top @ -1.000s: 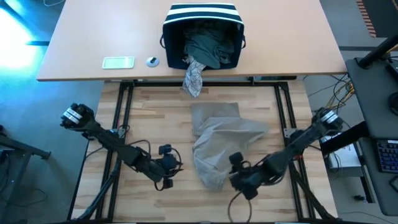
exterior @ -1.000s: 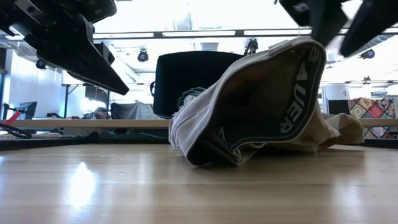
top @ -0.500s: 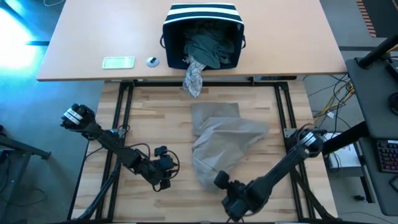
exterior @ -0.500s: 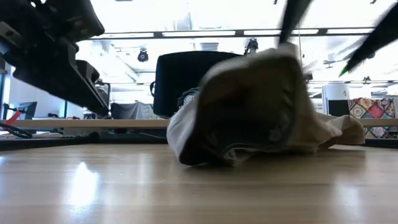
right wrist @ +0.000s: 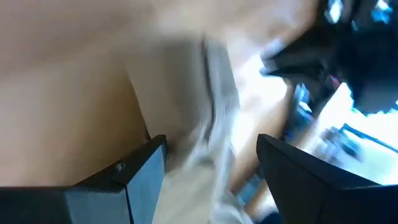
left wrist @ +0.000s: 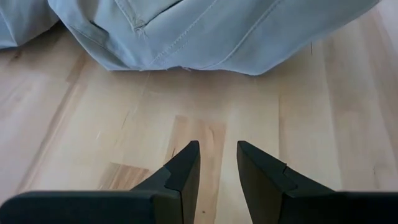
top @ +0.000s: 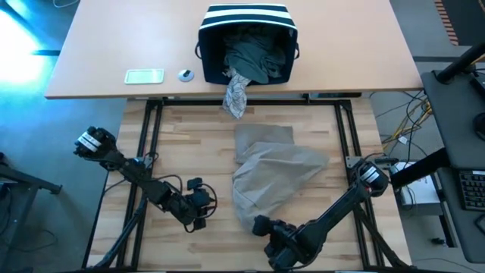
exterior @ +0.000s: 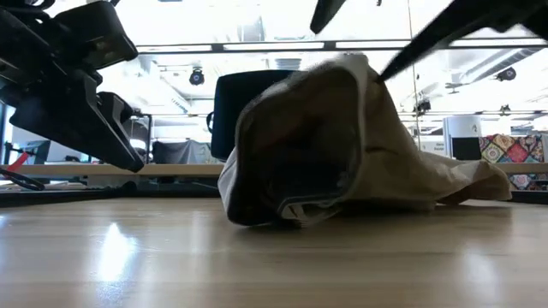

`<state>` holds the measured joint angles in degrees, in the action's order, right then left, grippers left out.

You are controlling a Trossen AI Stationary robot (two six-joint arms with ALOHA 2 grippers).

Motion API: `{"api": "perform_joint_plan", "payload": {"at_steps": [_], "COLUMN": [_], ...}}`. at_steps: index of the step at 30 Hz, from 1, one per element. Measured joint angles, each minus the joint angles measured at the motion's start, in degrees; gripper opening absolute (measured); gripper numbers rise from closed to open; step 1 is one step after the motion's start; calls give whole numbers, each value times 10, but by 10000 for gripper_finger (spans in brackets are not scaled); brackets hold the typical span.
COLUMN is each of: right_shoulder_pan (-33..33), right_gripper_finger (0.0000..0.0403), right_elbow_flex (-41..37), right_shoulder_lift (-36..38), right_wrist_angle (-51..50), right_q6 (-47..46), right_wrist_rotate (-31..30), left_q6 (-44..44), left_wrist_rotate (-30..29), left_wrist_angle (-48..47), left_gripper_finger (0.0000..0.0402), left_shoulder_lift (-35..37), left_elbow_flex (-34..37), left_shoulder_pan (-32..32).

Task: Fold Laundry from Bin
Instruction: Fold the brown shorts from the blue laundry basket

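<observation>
The tan garment [top: 269,178] lies crumpled on the wooden worktop [top: 182,144], its long axis running from the bin [top: 248,42] toward the arms' end. The right pincer [top: 260,226] sits at its end farthest from the bin, released, fingers spread with cloth between them. The left pincer [top: 198,216] waits beside that same end, slightly parted, grasping nothing. The right arm looks nearer for regrasping. Other laundry [top: 254,57] fills the bin.

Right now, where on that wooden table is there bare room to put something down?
Bare wood lies between the left gripper and the tan garment, and right of the garment up to the table edge. It is crowded at the near middle, where the right gripper meets the garment's end.
</observation>
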<state>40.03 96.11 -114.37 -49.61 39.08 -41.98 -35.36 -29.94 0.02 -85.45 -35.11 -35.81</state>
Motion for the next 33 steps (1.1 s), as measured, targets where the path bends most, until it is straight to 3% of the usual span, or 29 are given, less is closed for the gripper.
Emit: {"api": "perform_joint_plan", "payload": {"at_steps": [4, 11, 15, 20, 24, 26, 29, 33], "right_shoulder_pan": [-19, -45, -66, -88, -123, -150, -205, -297], "right_gripper_finger": [243, 230, 176, 31, 13, 12, 11, 11], "right_elbow_flex": [-4, -9, -11, 17, 73, 101, 137, 151], "right_shoulder_lift": [-9, -25, -30, 3, 73, 117, 179, 243], "right_wrist_angle": [-2, 57, 92, 96, 49, 17, -51, -142], "right_q6": [11, 59, 19, -89, -161, -225, -378, -544], "right_wrist_rotate": [75, 80, 50, -22, -113, -130, -112, -29], "left_q6": [11, 9, 1, -12, -54, -62, -53, 19], "left_wrist_rotate": [-7, -25, -56, -68, -113, -153, -218, -286], "left_wrist_angle": [2, 6, 4, -42, -127, -132, -79, 64], "left_gripper_finger": [91, 91, 91, 91, 95, 101, 114, 143], "left_shoulder_lift": [0, 0, 0, 15, 48, 60, 61, 19], "left_elbow_flex": [0, 0, 0, 0, -6, -6, -3, -2], "left_shoulder_pan": [0, 0, 0, -2, -3, -4, -4, -1]}}
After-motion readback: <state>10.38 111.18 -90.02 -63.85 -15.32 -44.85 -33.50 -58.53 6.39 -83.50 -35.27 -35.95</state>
